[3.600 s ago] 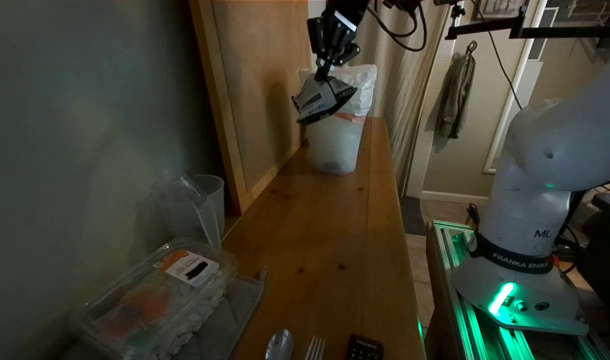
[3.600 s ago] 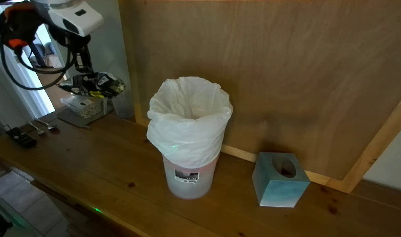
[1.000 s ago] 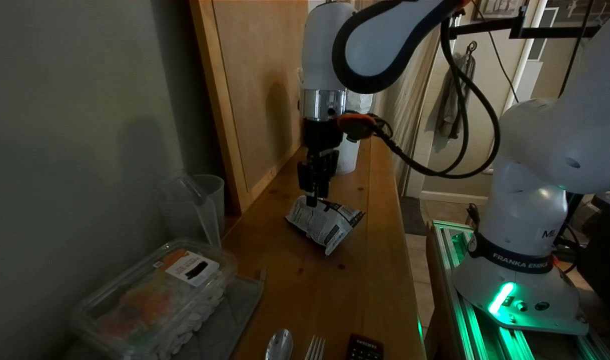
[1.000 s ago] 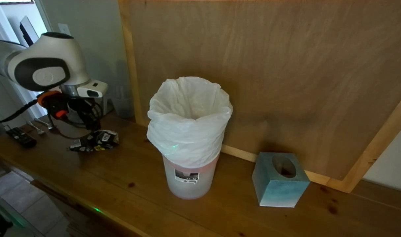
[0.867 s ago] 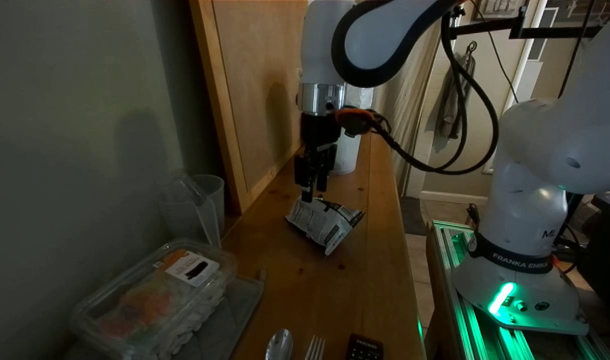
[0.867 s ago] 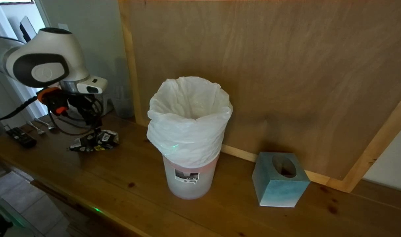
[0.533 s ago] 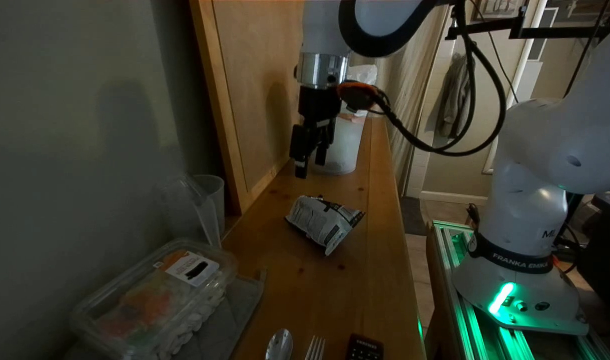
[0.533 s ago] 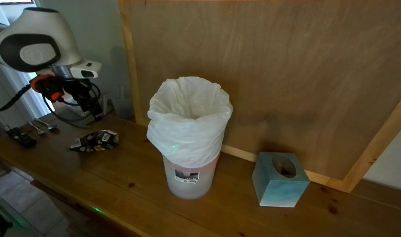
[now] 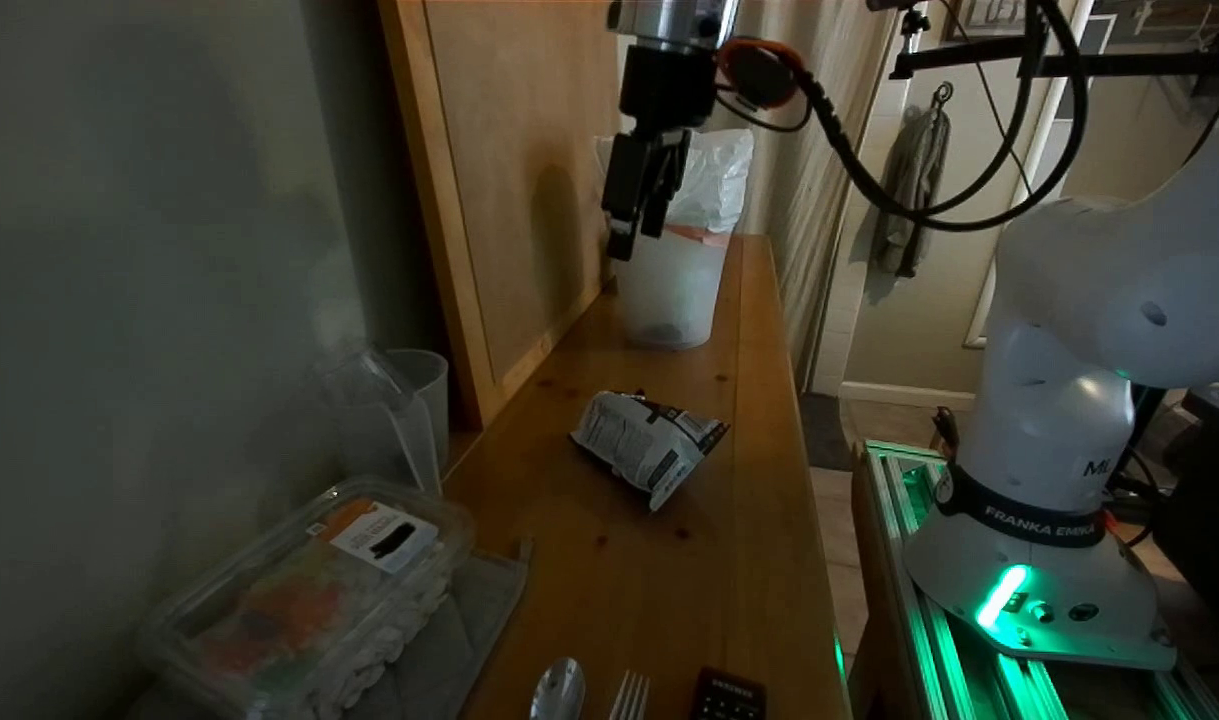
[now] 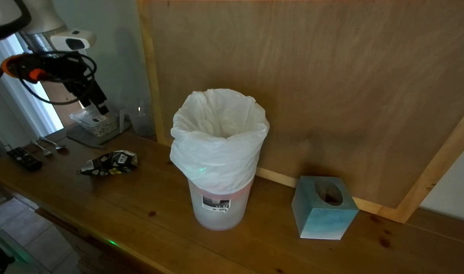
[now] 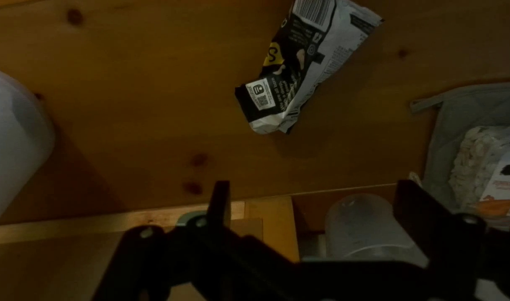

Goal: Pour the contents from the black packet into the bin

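The black packet [image 9: 649,447] lies on its side on the wooden counter in both exterior views, its printed black face and pale back both showing in the wrist view [image 11: 298,62]. My gripper [image 9: 637,238] hangs well above it in the air, apart from it. Wide-spread fingers frame nothing but background beneath the gripper [image 11: 313,184] in the wrist view. Farther along the counter stands the bin [image 10: 218,207], a pale translucent tub upright with a white liner [image 10: 220,160] folded over its rim. What lies inside the bin or packet cannot be made out.
Beyond the bin is a blue tissue box [image 10: 325,213]. A clear food container [image 9: 309,590] rests on a grey mat [image 9: 484,590], near plastic jugs [image 9: 419,400] by the wall. A spoon [image 9: 559,690], fork [image 9: 629,695] and remote [image 9: 729,695] lie at the counter's end. A wooden panel [image 10: 292,95] backs the counter.
Earlier the packet hung in my gripper; then it came down onto the counter. My fingers have opened and let it go, and the gripper has risen well above it.
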Action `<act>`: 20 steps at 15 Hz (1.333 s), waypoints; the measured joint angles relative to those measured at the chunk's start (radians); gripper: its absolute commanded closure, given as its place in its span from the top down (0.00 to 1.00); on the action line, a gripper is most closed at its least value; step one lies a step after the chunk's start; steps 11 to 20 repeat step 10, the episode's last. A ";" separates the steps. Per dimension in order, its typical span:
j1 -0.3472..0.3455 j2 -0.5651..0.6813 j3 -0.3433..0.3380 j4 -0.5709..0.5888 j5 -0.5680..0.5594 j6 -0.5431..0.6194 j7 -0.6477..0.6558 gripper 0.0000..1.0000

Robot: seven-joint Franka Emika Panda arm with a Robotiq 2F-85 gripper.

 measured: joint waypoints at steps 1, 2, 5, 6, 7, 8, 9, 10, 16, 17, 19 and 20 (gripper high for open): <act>0.000 -0.017 0.000 0.009 0.000 -0.021 -0.003 1.00; 0.001 -0.030 0.000 0.019 0.000 -0.044 -0.004 1.00; 0.002 -0.052 0.000 0.029 0.000 -0.071 -0.006 1.00; 0.002 -0.053 0.000 0.029 0.000 -0.072 -0.007 1.00; 0.002 -0.053 0.000 0.029 0.000 -0.073 -0.007 1.00; 0.002 -0.053 0.000 0.029 0.000 -0.073 -0.007 1.00; 0.002 -0.053 0.000 0.029 0.000 -0.073 -0.007 1.00; 0.002 -0.053 0.000 0.029 0.000 -0.073 -0.007 1.00; 0.002 -0.053 0.000 0.029 0.000 -0.073 -0.007 1.00; 0.002 -0.053 0.000 0.029 0.000 -0.073 -0.007 1.00; 0.002 -0.053 0.000 0.029 0.000 -0.073 -0.007 1.00; 0.002 -0.053 0.000 0.029 0.000 -0.073 -0.007 1.00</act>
